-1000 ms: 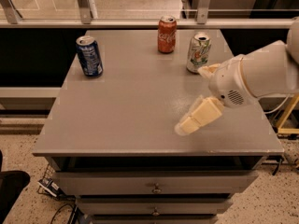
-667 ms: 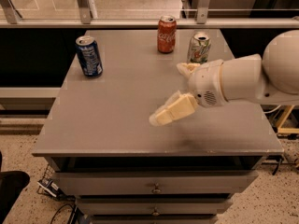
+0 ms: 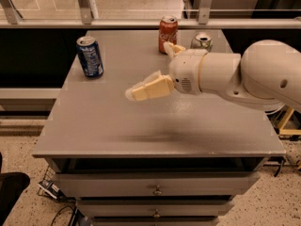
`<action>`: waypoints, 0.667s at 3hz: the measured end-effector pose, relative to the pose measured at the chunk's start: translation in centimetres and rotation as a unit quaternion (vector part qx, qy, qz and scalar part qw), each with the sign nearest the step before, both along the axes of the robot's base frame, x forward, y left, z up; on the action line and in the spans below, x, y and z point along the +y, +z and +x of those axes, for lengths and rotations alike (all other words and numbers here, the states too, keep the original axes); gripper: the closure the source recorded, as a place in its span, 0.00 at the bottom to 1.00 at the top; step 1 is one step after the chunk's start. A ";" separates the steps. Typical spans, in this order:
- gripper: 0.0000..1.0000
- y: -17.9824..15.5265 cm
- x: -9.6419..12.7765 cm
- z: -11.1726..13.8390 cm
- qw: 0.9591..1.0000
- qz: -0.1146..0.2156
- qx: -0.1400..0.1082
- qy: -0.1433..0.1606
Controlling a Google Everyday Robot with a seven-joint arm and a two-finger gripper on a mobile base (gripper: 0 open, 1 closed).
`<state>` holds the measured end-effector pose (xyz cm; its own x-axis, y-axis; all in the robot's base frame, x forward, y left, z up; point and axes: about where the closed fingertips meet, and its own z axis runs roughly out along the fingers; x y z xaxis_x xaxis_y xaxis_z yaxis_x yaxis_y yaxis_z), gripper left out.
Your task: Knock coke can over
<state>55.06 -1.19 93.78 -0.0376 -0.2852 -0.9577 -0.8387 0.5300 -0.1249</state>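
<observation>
The red coke can point(image 3: 167, 32) stands upright at the far edge of the grey table point(image 3: 108, 126), near the middle. My gripper point(image 3: 148, 69) hovers over the table's middle, just in front of and slightly left of the can. It is open: one cream finger point(image 3: 150, 88) points left and the other finger point(image 3: 172, 49) points up, its tip just in front of the can's lower right side. Whether it touches the can cannot be told.
A blue can point(image 3: 90, 56) stands upright at the table's far left. A white-and-green can point(image 3: 202, 40) stands right of the coke can, mostly hidden behind my arm point(image 3: 244, 74). Drawers sit under the tabletop. A railing runs behind the table.
My arm has swung left across the table and toward the far edge, bringing the gripper from the right side to just in front of the coke can. The cans have not moved.
</observation>
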 end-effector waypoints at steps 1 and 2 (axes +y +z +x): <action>0.00 -0.1 -0.2 0.0 1.000 -0.001 0.001 -0.002; 0.00 0.5 0.8 1.5 1.000 0.003 -0.012 -0.004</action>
